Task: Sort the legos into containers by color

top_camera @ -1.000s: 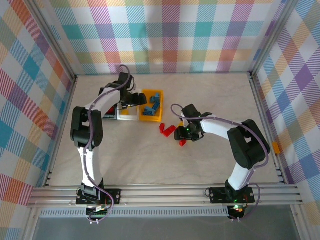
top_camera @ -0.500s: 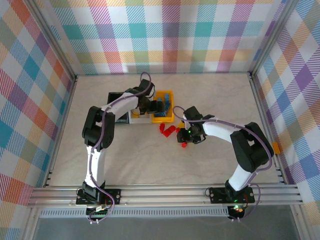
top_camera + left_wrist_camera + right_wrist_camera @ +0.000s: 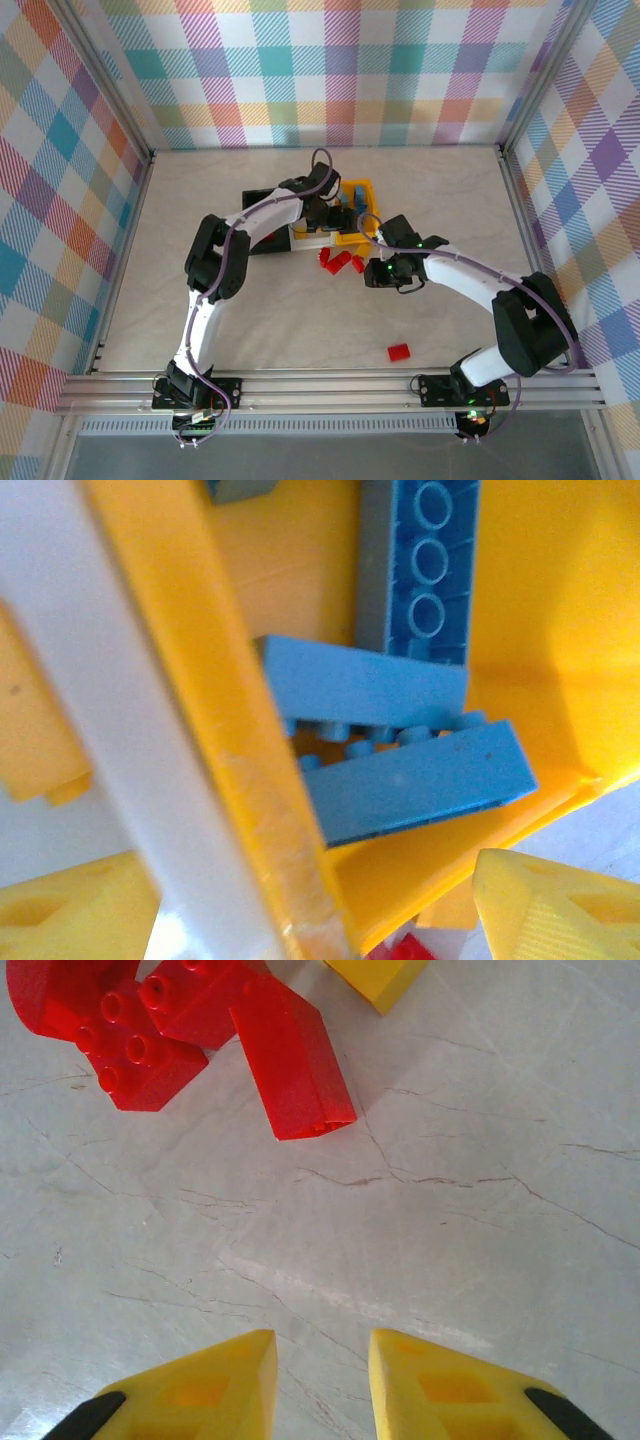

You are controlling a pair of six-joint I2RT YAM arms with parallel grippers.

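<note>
A lone red lego [image 3: 399,351] lies nearest the bases, at 6 o'clock of the right gripper [image 3: 322,1380]. Its fingers [image 3: 215,1385] stand slightly apart, empty, over the table [image 3: 470,1210]. Red legos [image 3: 340,262] cluster at its 9 o'clock. Farther, the left gripper [image 3: 320,920], fingers spread wide, hangs over the orange bin [image 3: 300,550] holding blue legos [image 3: 410,780]. The white bin [image 3: 105,745] and black bin [image 3: 260,198] sit at its 9 o'clock.

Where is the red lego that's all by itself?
In the top view, the lone red lego lies on the table near the front rail, just left of the right arm's base, apart from the red pile.
</note>
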